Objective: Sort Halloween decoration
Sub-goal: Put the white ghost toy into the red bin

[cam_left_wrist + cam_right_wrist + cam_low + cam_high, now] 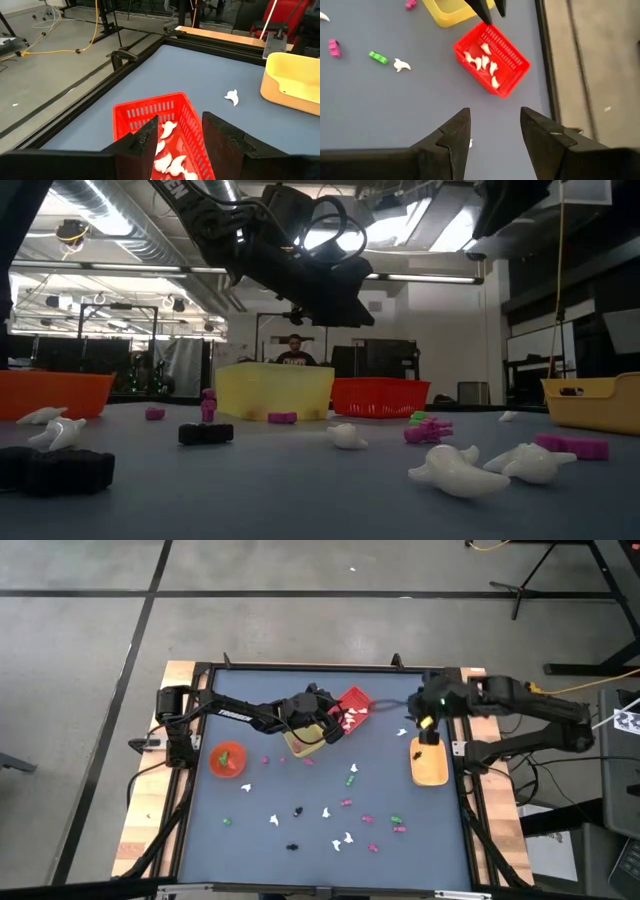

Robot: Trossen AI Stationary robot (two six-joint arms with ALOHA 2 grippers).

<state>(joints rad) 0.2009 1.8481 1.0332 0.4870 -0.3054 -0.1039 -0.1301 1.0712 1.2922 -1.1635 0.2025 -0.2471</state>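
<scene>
The left claw [177,142] hangs open and empty over the red bin [150,112] of white trinkets [169,127], a drop seemingly just made. Next it needs another trinket from the counter [300,830]. The right claw [492,135] is moving, open and empty.

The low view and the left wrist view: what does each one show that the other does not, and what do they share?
Only the low view shows the yellow bin, the orange bowl, black trinkets and a person behind the table.

Only the left wrist view shows the white trinkets lying inside the red bin, seen between the left gripper's open fingers.

Both show the red bin, the tray and the left gripper.
</scene>
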